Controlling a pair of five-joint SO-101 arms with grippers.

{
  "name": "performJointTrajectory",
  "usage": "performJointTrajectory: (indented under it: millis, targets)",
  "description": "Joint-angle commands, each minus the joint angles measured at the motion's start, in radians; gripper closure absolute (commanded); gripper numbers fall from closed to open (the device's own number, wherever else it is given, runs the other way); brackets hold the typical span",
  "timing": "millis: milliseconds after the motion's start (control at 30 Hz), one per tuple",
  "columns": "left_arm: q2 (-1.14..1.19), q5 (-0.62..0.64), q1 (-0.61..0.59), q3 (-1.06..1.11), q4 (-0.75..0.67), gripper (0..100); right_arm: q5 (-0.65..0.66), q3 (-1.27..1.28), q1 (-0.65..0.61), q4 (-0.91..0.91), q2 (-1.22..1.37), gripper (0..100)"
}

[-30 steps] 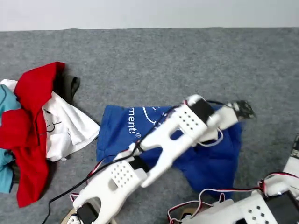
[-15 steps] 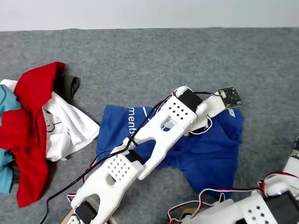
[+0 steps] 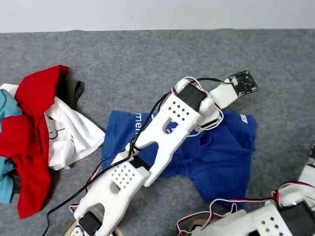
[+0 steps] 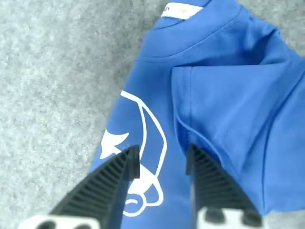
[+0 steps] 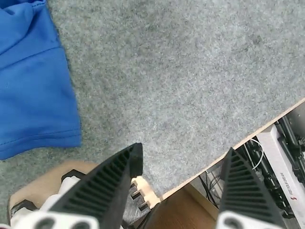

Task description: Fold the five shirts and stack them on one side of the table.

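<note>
A blue shirt (image 3: 216, 162) with white print lies spread and partly creased on the grey table (image 3: 147, 59), right of centre. The left arm (image 3: 184, 105) stretches from the front edge over its upper part. In the left wrist view my left gripper (image 4: 162, 160) hangs open just above the blue shirt (image 4: 214, 95), nothing between its fingers, near the white print and a folded sleeve. My right gripper (image 5: 183, 162) is open over bare table, beside a corner of the blue shirt (image 5: 33, 86). The right arm (image 3: 266, 219) sits at the front right.
A heap of shirts lies at the left edge: a red one (image 3: 34, 118) on top, a white one (image 3: 74, 132), a teal one (image 3: 6, 108) and a dark one (image 3: 74, 91). The table's front edge (image 5: 238, 143) runs close to the right gripper, with equipment below.
The left arm has swung toward the far side of the table, away from the shirt's right edge; the collar label now shows. The right arm has not moved.
</note>
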Motion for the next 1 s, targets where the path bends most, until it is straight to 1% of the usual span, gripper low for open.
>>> performJointTrajectory:
  millis: [0,133,267,367,500,700,867,900,967]
  targets:
    - [-0.015,0.028,0.066,0.001,0.028,88,0.0,-0.003,0.005,0.021,0.012,72.5]
    - [-0.015,0.029,0.126,0.073,0.028,96,0.0,-0.003,0.005,0.021,0.012,72.5]
    - [-0.006,0.029,0.126,0.197,0.026,98,0.0,-0.003,0.005,0.021,0.012,72.5]
    - [-0.008,0.029,0.081,0.295,0.026,98,0.0,-0.003,0.005,0.019,0.012,72.5]
    - [-0.006,0.028,0.028,0.358,0.025,98,0.0,-0.003,0.005,0.012,0.012,72.5]
    - [-0.012,0.028,0.038,0.401,0.025,98,0.0,0.026,-0.007,0.012,0.012,72.5]
    - [-0.068,0.029,0.058,0.358,0.026,98,-0.002,0.026,-0.016,0.01,0.005,72.5]
    - [-0.092,0.029,0.066,0.357,0.026,97,-0.002,0.026,-0.016,0.01,0.005,72.5]
    - [-0.146,0.029,0.078,0.363,0.026,93,-0.002,0.026,-0.016,0.013,0.004,72.5]
